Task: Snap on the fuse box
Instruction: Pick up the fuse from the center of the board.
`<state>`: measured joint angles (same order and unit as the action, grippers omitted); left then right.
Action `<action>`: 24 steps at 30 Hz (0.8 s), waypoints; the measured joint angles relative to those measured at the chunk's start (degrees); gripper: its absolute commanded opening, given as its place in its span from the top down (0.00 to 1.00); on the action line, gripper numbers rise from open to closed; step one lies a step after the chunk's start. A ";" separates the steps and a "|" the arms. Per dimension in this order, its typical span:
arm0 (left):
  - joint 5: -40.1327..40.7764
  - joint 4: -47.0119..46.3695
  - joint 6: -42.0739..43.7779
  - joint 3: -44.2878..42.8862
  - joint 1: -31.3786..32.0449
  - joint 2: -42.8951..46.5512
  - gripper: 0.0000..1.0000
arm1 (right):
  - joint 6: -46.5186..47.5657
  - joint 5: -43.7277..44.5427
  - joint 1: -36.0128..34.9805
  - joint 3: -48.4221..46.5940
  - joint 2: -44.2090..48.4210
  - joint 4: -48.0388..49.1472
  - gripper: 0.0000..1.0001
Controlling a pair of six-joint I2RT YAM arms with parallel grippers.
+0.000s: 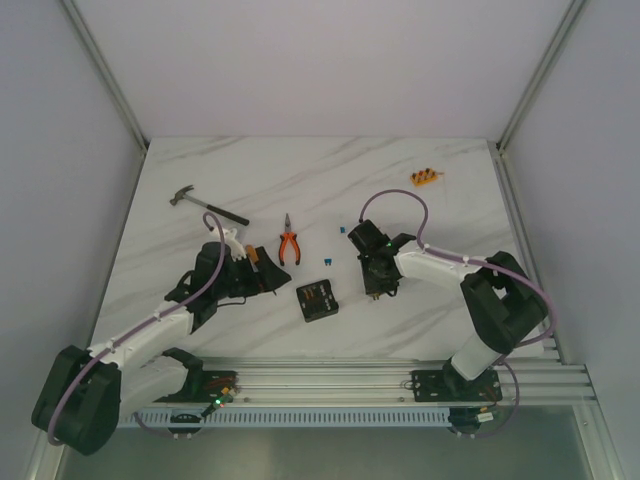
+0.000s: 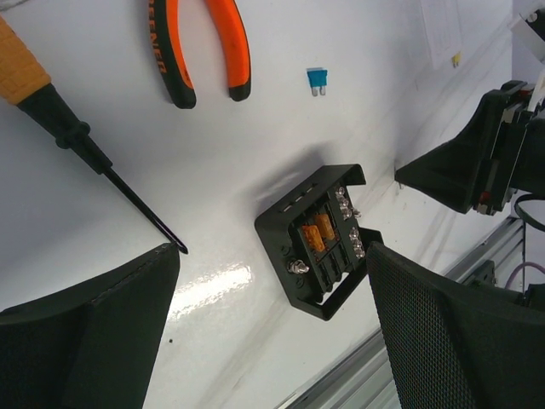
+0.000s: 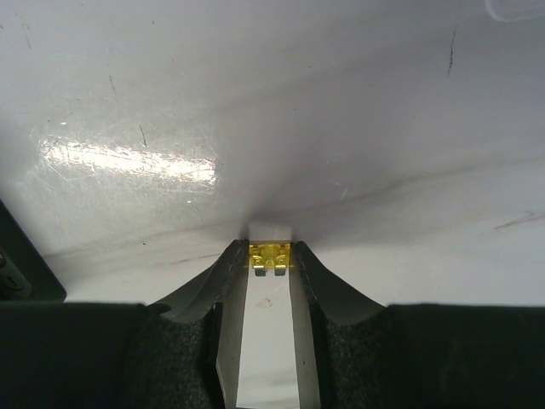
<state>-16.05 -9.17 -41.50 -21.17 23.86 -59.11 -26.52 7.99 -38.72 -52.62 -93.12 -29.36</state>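
The fuse box (image 1: 317, 300) is a small black square box, open, with orange fuses inside; it lies on the table between the arms and shows in the left wrist view (image 2: 319, 243). No lid is on it. My left gripper (image 1: 250, 277) is open and empty to its left, its fingers (image 2: 85, 332) wide apart above bare table (image 2: 272, 341). My right gripper (image 1: 378, 283), to the right of the box, is shut on a small yellow fuse (image 3: 270, 255) held at the fingertips (image 3: 270, 260) just above the table.
Orange-handled pliers (image 1: 289, 245), a screwdriver (image 2: 94, 162), a hammer (image 1: 205, 205) and a loose blue fuse (image 2: 317, 81) lie behind the box. An orange fuse strip (image 1: 425, 178) lies at back right. A clear flat piece (image 2: 441, 30) lies near the right arm. The metal rail (image 1: 330, 380) runs along the front edge.
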 measured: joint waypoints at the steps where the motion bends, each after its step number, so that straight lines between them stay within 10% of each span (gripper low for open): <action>1: 0.00 0.00 0.00 0.00 0.26 0.00 0.00 | -0.02 -0.02 0.00 0.00 0.07 0.00 0.76; 24: 12.17 -18.91 -0.81 2.01 13.77 4.24 0.19 | -14.69 -0.31 -5.27 -3.50 11.96 8.83 0.77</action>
<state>-3.88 -28.08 -42.30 -19.16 37.63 -54.87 -41.21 7.68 -43.99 -56.12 -81.17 -20.53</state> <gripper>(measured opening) 0.852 0.298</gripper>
